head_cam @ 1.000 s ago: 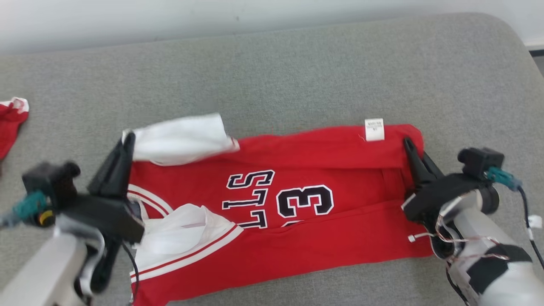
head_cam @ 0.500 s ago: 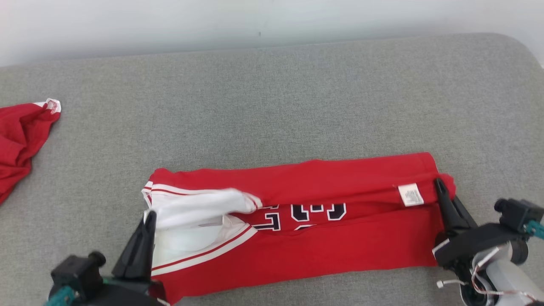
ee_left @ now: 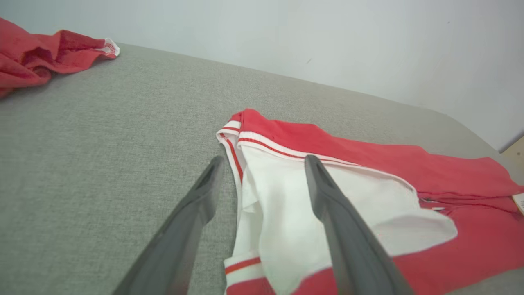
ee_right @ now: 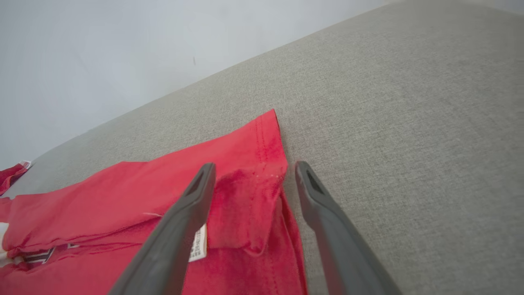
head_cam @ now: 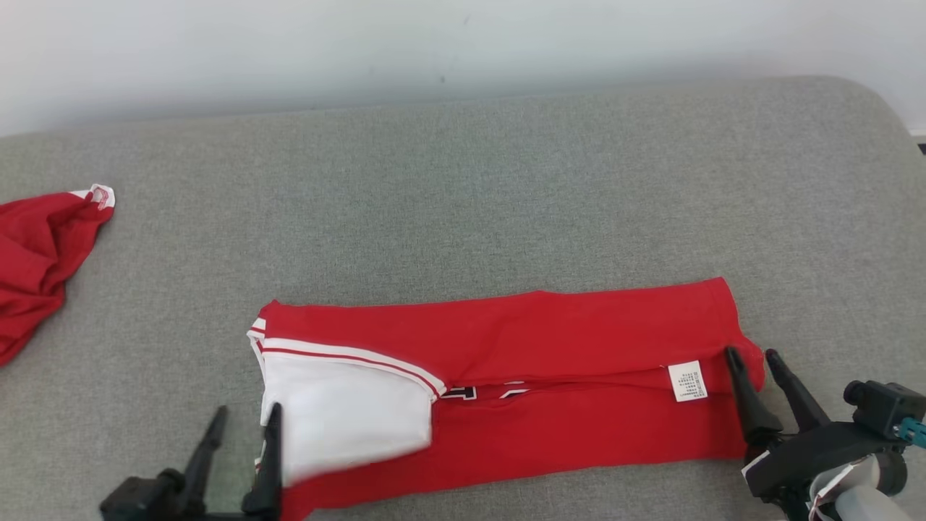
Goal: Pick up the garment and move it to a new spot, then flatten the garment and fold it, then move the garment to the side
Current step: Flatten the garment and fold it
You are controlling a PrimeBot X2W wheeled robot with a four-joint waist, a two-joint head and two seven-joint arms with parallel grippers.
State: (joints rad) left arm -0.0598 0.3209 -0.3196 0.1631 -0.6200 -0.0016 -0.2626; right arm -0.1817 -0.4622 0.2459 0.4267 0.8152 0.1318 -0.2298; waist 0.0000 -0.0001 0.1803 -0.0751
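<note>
Red jersey folded lengthwise, white lining exposed, one label; one other red garment crumpled apart; left gripper, right gripper both released.

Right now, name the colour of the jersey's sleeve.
Sleeve: white, red-striped trim; best in left wrist view.

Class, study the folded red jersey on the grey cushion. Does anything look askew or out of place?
Yes. On the red jersey, a white panel at the left end lies turned out over the fold. The long folded edges leave a slit showing black lettering, and a white label pokes out near the right end.
</note>
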